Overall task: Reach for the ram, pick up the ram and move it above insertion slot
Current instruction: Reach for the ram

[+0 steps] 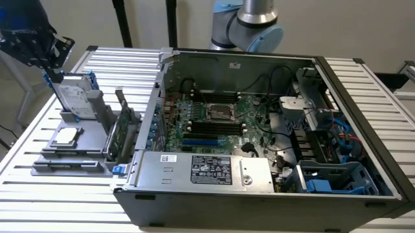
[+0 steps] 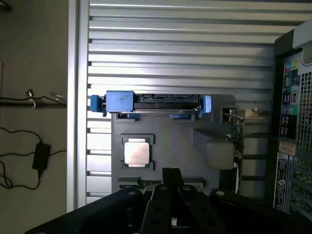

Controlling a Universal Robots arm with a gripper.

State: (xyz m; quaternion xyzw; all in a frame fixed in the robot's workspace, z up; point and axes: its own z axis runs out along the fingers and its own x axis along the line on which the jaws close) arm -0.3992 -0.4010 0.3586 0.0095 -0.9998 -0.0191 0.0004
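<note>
The ram (image 2: pixel 141 184), a thin green circuit-board stick seen edge-on, lies in the nearest slot of the grey moulded tray (image 1: pixel 45 170) on the slatted aluminium desk (image 1: pixel 39 194), just beside the square silver processor chip (image 1: pixel 67 137). The black gripper (image 2: pixel 171 176) hangs well above the tray, fingers closed on nothing. Beyond stands the blue-framed silver hard drive (image 1: pixel 73 99).

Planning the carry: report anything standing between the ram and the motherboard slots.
The upright green card and the case wall stand between the ram and the slots; both are taller than the ram's resting spot.
</note>
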